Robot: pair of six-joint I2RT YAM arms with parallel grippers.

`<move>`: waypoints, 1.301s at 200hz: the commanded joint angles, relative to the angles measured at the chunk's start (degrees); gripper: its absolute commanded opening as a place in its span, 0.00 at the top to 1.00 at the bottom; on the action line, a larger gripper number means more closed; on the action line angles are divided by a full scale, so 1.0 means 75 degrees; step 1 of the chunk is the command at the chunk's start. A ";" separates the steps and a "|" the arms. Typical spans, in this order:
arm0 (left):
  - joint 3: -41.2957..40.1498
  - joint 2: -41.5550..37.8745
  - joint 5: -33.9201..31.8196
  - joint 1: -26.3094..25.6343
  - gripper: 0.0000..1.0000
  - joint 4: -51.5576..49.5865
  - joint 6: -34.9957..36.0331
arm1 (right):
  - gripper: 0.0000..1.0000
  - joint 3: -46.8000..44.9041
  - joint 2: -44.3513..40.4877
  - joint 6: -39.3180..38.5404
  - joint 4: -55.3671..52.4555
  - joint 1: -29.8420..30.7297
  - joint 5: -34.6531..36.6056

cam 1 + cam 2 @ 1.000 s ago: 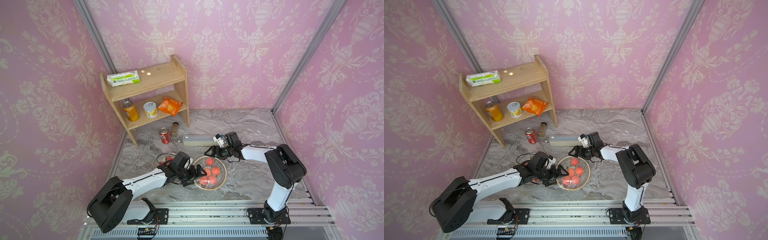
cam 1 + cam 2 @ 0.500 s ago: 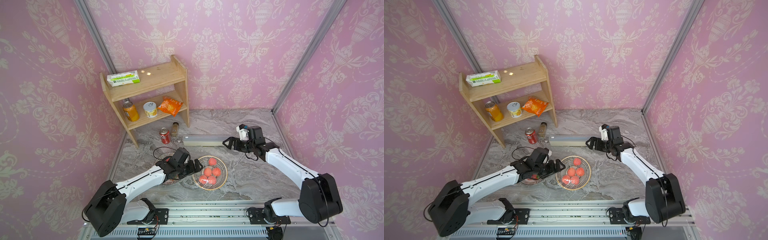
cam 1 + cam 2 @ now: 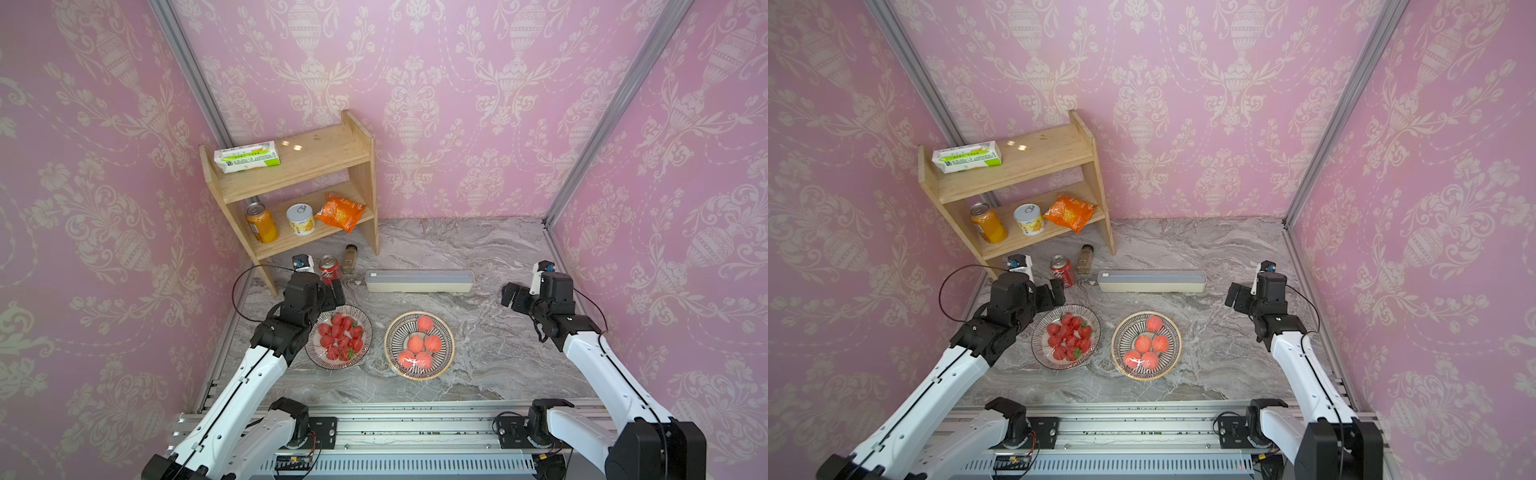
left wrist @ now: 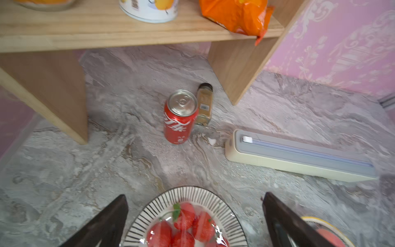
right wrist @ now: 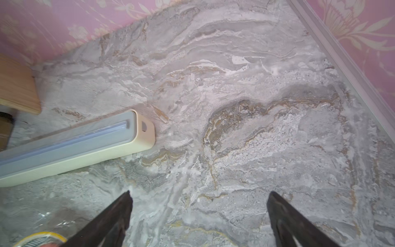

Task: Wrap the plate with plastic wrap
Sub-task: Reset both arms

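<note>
Two plates stand side by side in both top views. One has a gold rim [image 3: 448, 328] and holds peaches; the other has a black-striped rim [image 3: 365, 320] and holds strawberries. Glossy plastic wrap [image 4: 215, 233] lies over the strawberries, and the peaches also show a sheen. The pale dispenser box [image 3: 419, 281] lies behind the plates. My left gripper [image 3: 334, 291] hovers open over the far edge of the striped plate [image 4: 192, 192], holding nothing. My right gripper [image 3: 512, 297] hangs open over bare marble to the right of the box [image 5: 74, 145].
A wooden shelf [image 3: 307, 187] with cans, a snack bag and a carton stands at the back left. A red cola can [image 4: 180, 116] and a spice bottle [image 4: 204, 104] stand just beyond my left gripper. Pink walls close three sides; a metal rail [image 3: 395, 424] runs along the front.
Both grippers have left the peach plate. The left one drew back to the left and the strawberry plate now shows. The right arm swung out to the right.
</note>
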 commanded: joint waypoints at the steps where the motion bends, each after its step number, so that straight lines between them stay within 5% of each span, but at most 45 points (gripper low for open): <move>1: -0.0635 0.0153 -0.0928 0.0690 0.01 0.1051 0.1363 | 0.00 -0.0275 0.0556 -0.0420 0.1612 -0.0009 0.0286; 93: -0.2684 0.0513 -0.0426 0.2441 0.01 0.3938 0.1856 | 0.00 -0.1522 0.2234 -0.1336 0.6376 0.0028 0.0278; 130: -0.3237 0.1063 0.0114 0.2988 0.01 0.5332 0.1802 | 0.00 -0.1295 0.2954 -0.1789 0.6509 0.0248 -0.0130; 146: -0.3356 0.1514 0.0289 0.3014 0.01 0.5962 0.1859 | 0.00 -0.2002 0.3208 -0.1684 0.8124 0.0238 0.0034; 195: -0.3739 0.3471 0.1700 0.3046 0.01 0.9041 0.1884 | 0.00 -0.1891 0.3121 -0.1623 0.7735 0.0297 0.0380; 260: -0.3294 0.5177 0.3297 0.3137 0.01 1.0441 0.1969 | 0.00 -0.1826 0.3136 -0.1774 0.7652 0.0448 0.0532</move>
